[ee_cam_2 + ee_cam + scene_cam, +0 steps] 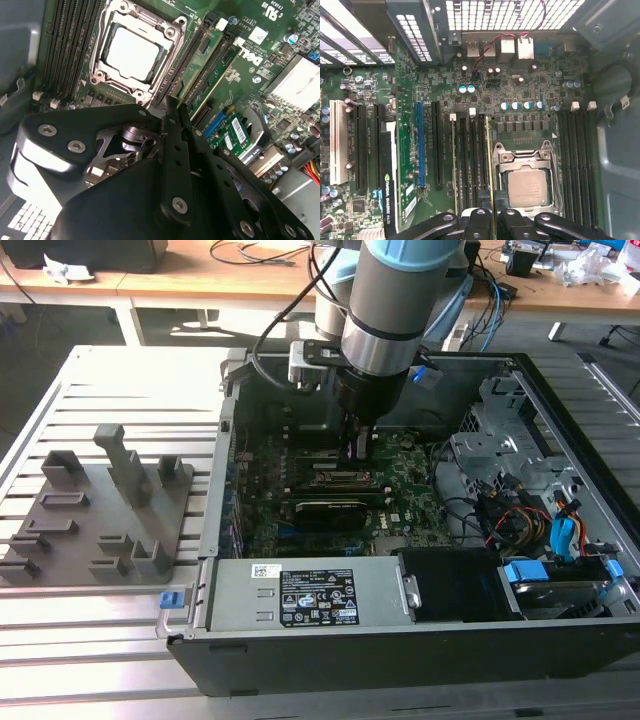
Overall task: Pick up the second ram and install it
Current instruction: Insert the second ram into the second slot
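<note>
The second ram (492, 165) is a slim green stick seen edge-on, held above the memory slots beside the CPU socket (527, 186). My gripper (492, 219) is shut on its upper edge, black fingers pressed on both faces. In the second wrist view the same second ram (202, 56) runs away from my gripper (172, 107), beside the CPU socket (132, 50). In the exterior view my gripper (357, 452) reaches straight down into the open computer case onto the motherboard (405, 490). I cannot tell whether the stick is fully seated.
Another thin stick (454, 165) stands a few slots farther from the socket. A black graphics card (387, 200) sits in one of the expansion slots. The grey holder blocks (100, 510) sit on the table at the exterior view's left. A power supply (300, 595) and cables (510, 520) crowd the case.
</note>
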Available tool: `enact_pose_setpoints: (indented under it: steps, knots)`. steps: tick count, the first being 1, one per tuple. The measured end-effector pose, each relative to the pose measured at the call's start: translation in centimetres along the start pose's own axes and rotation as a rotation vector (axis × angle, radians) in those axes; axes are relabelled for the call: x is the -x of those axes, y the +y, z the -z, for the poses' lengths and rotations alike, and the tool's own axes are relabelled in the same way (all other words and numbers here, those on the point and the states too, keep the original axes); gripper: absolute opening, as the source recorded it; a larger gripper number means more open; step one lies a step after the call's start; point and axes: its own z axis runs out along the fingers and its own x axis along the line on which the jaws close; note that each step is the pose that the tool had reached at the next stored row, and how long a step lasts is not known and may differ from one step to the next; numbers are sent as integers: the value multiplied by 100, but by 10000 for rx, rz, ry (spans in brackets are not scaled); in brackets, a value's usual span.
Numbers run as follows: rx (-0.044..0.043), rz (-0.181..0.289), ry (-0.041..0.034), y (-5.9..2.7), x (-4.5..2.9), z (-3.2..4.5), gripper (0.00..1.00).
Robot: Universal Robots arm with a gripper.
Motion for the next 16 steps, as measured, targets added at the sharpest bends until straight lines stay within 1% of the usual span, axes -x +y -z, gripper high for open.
enact_pose_setpoints:
  steps: [6, 8, 9, 12, 13, 15, 16]
  knots:
    - [0, -1, 0, 13, -25, -79, 14]
    - [-5, -54, 44, 11, -49, -121, 14]
    - [-9, -72, 53, 6, -74, -176, 14]
    - [-10, -86, 52, 2, -80, -252, 14]
    - [-23, -306, 37, 1, -82, -270, 14]
    - [-25, -330, 33, 1, -93, -274, 14]
    - [-25, -328, 32, -2, -123, -273, 14]
